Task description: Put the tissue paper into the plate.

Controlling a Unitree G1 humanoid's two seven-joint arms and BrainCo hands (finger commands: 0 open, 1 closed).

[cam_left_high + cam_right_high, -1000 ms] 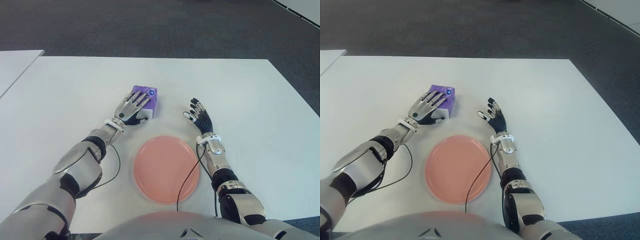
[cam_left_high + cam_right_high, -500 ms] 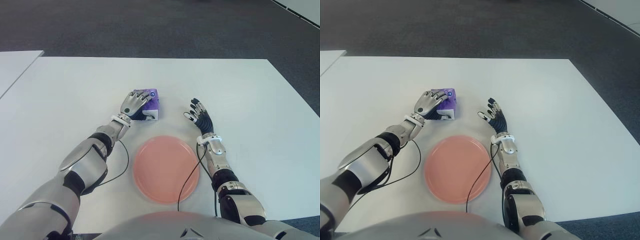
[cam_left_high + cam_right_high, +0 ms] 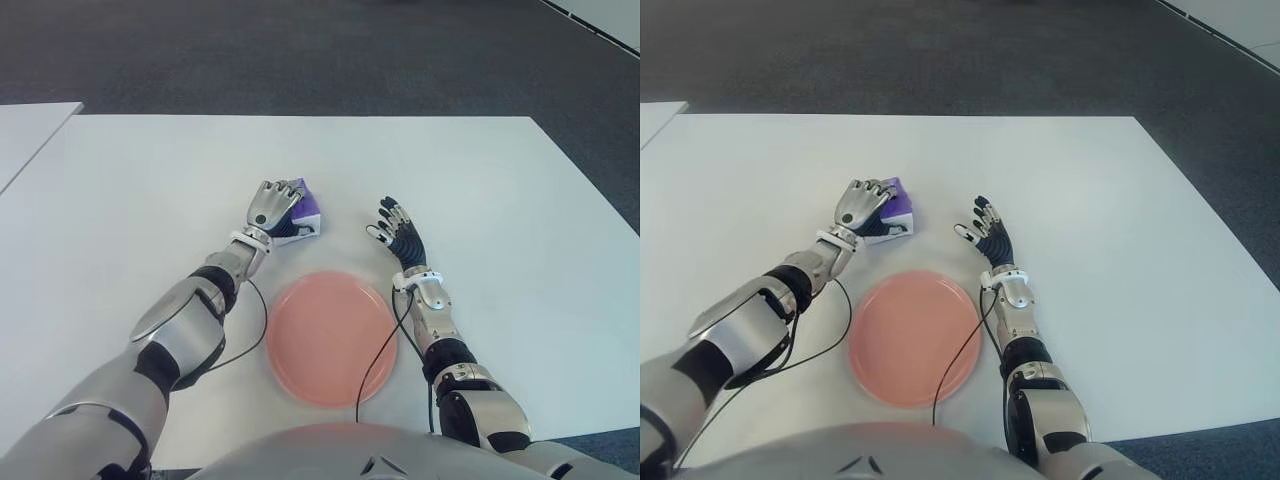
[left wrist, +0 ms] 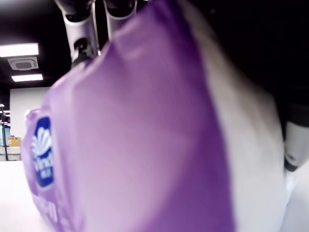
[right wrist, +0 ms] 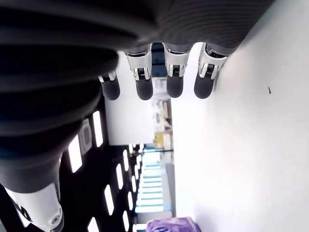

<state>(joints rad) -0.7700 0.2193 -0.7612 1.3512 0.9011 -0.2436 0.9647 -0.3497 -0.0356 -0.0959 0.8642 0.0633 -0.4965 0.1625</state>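
Tissue paper (image 3: 303, 211) is what the job turns on, and it is not yet in the plate (image 3: 330, 337). The purple and white pack sits on the white table (image 3: 500, 200), on the far side of the plate and a little to its left, with a strip of bare table between the two. It looks tipped up on one edge rather than lying flat, though I cannot tell whether it has fully left the table.

The left hand (image 3: 272, 205) has its fingers curled over the top of the pack, clasping it; the left wrist view is filled by the pack's purple wrapper with finger ends showing beyond it, which fits a close grip. So the reach and the grasp look done. What is left, as I judge it, is to lift the pack, carry it toward the near side over the rim, and set it down on the plate.

The right hand (image 3: 396, 229) shows to the right of the pack and just beyond the plate's far right edge, fingers spread and holding nothing.

The pack is a small soft block, purple on its upper faces with a blue and white logo, white along its lower side. The plate is round, salmon pink and bare.
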